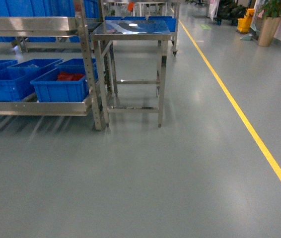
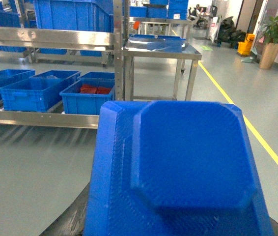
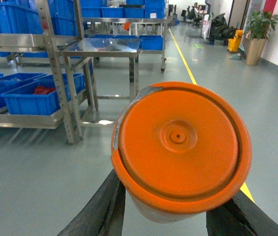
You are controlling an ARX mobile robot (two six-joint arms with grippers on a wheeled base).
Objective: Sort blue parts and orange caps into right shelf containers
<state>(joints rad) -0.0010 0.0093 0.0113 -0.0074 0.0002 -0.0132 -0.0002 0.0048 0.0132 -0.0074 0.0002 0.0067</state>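
Observation:
A large blue part (image 2: pixel 188 162) with a raised octagonal face fills the left wrist view. My left gripper (image 2: pixel 176 230) is shut on it, and only one black finger (image 2: pixel 72 216) shows at the lower left. My right gripper (image 3: pixel 171 216) is shut on a round orange cap (image 3: pixel 180 145), with a black finger on each side of it. The right shelf containers, bright-blue crates (image 1: pixel 61 85), sit on the low shelf at the left. The nearest crate (image 2: pixel 87 97) holds red-orange pieces (image 1: pixel 71 77). Neither gripper shows in the head view.
A steel rack (image 1: pixel 88 64) holds the crates, with more blue crates on the shelf above. A steel table (image 1: pixel 130 29) stands just right of the rack. A yellow floor line (image 1: pixel 240 114) runs along the right. A potted plant (image 1: pixel 269 25) stands at the far right.

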